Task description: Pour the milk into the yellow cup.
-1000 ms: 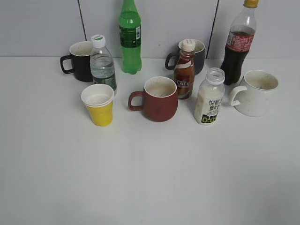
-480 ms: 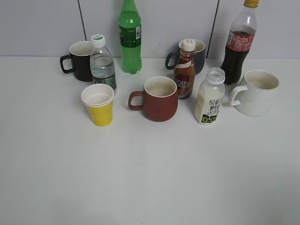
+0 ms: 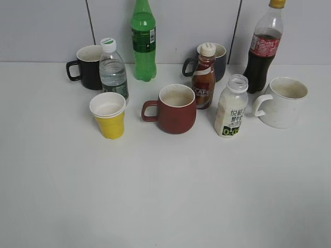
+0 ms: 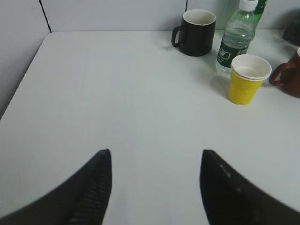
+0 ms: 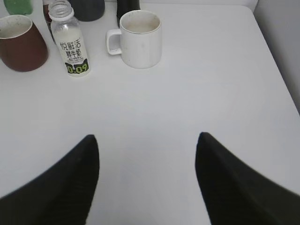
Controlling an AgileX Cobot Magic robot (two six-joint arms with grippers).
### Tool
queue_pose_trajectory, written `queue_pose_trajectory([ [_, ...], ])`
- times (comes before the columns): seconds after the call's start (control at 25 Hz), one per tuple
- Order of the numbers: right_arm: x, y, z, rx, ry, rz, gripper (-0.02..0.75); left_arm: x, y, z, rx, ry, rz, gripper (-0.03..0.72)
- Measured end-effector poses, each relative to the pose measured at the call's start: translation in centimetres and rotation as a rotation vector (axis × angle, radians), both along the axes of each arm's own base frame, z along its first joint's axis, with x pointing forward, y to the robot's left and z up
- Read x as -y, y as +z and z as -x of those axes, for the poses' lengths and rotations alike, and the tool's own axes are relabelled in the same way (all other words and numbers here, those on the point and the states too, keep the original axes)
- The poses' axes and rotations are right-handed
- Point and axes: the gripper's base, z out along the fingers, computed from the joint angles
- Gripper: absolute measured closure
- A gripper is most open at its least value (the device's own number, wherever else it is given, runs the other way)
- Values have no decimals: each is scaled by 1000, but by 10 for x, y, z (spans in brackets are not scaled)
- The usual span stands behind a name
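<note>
The milk (image 3: 230,107) is a small creamy-white bottle with an open clear neck. It stands upright right of centre and also shows in the right wrist view (image 5: 70,45). The yellow cup (image 3: 109,115) stands upright and empty on the left and shows in the left wrist view (image 4: 246,78). My left gripper (image 4: 155,157) is open and empty over bare table, well short and left of the cup. My right gripper (image 5: 147,140) is open and empty, well short and right of the milk. Neither gripper shows in the exterior view.
A dark red mug (image 3: 175,109) stands between cup and milk. A brown coffee bottle (image 3: 204,76), white mug (image 3: 282,102), cola bottle (image 3: 262,47), green bottle (image 3: 143,41), water bottle (image 3: 113,71), black mug (image 3: 88,67) and a dark mug (image 3: 219,61) stand behind. The table edge (image 4: 23,79) runs at the left.
</note>
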Motion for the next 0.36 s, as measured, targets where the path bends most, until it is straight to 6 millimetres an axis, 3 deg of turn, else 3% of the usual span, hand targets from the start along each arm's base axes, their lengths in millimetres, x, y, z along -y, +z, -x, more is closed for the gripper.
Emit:
queue_pose_trajectory([
  [0.36,-1,0,0,0,4,-4,255,0,0,0,0,0,0,237],
])
